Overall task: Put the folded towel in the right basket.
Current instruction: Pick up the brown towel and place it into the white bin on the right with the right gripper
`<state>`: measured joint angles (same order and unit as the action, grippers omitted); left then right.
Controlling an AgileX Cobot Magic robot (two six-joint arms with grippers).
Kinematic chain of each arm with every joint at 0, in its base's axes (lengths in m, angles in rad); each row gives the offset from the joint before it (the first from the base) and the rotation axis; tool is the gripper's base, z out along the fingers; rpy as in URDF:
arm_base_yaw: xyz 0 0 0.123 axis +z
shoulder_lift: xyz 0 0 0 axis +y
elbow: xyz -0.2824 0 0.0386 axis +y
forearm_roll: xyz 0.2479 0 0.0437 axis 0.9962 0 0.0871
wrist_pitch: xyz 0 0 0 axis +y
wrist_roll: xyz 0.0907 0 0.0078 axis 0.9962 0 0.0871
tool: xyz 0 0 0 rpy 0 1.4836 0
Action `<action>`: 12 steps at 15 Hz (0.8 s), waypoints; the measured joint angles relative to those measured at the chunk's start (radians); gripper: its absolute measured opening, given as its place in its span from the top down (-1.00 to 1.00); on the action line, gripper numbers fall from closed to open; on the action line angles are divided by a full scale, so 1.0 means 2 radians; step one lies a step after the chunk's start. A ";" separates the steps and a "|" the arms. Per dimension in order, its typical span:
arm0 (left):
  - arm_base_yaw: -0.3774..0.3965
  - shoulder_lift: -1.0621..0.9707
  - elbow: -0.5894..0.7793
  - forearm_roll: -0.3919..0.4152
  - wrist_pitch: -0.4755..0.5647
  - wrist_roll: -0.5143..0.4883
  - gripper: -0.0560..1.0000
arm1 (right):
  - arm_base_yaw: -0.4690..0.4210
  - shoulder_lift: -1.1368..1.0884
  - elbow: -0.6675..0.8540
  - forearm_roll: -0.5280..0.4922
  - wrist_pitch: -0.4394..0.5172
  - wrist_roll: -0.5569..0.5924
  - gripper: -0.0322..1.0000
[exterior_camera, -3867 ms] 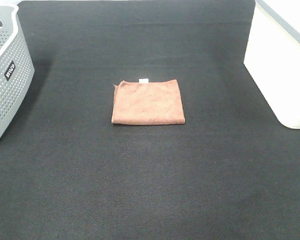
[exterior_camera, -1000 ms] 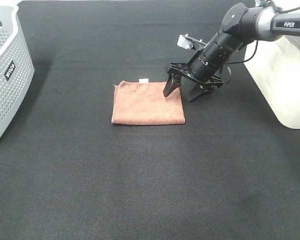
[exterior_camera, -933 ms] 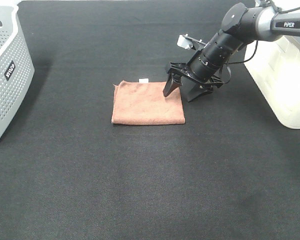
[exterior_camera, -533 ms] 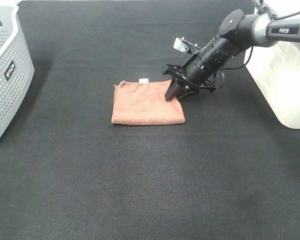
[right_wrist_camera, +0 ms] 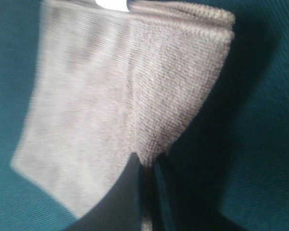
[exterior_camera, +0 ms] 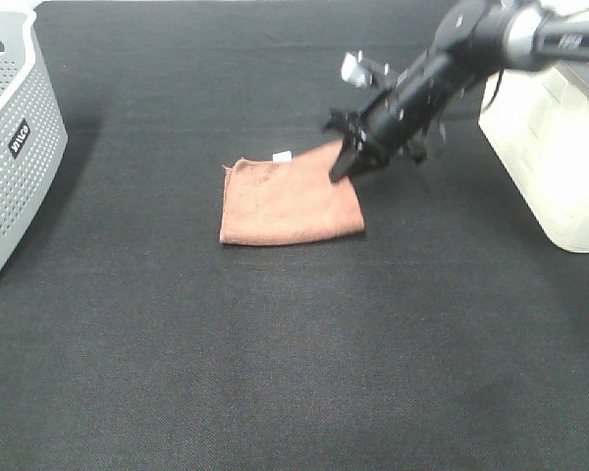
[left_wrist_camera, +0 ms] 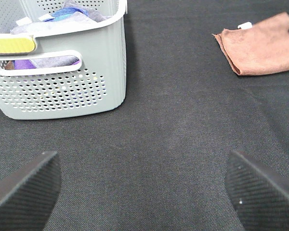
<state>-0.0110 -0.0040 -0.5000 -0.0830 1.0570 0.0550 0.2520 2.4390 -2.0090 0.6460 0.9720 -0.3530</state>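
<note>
Step in hand: as I judge it, the grasp on the towel, at the point where a lift can begin; nothing is in the basket yet.
My right gripper (exterior_camera: 342,169): fingers pressed together, pinching the edge of the towel (exterior_camera: 290,201) at the corner on the side toward the white basket (exterior_camera: 550,147). In my wrist view the cloth puckers into a ridge that runs down between the two fingers.
Towel: folded, lying on the black mat (exterior_camera: 275,343), well apart from the white basket, between it and the grey basket (exterior_camera: 15,147). The pinched corner looks slightly raised; the rest lies flat.
White basket: only its near wall and rim show, so I cannot tell what is inside.
My left gripper (left_wrist_camera: 143,192): fingers spread wide, holding nothing, on the grey basket's side, far from the white basket.
Next move: lift until the hanging cloth clears the mat, carry it toward the white basket, rise above the rim, and let go only when the whole towel hangs over the opening.
Care needed: held by one corner, the towel will likely unfold and hang long, so I would lift high enough that its low end does not catch on the white basket's rim.
</note>
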 joint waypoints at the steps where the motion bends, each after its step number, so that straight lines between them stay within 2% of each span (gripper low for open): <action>1: 0.000 0.000 0.000 0.000 0.000 0.000 -0.76 | 0.009 -0.015 0.000 -0.013 0.004 -0.001 0.92; 5: 0.000 0.000 0.000 0.000 0.000 0.000 -0.76 | 0.053 -0.079 0.000 -0.084 0.025 0.017 0.92; 9: 0.000 0.000 0.000 0.000 0.000 0.000 -0.76 | 0.051 -0.179 0.000 -0.188 0.049 0.082 0.92; 12: 0.000 0.000 0.000 0.000 0.000 0.000 -0.76 | 0.051 -0.242 0.000 -0.261 0.065 0.103 0.92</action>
<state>-0.0110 -0.0040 -0.5000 -0.0830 1.0570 0.0550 0.3540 1.9550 -2.0090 0.1250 1.1020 -0.1470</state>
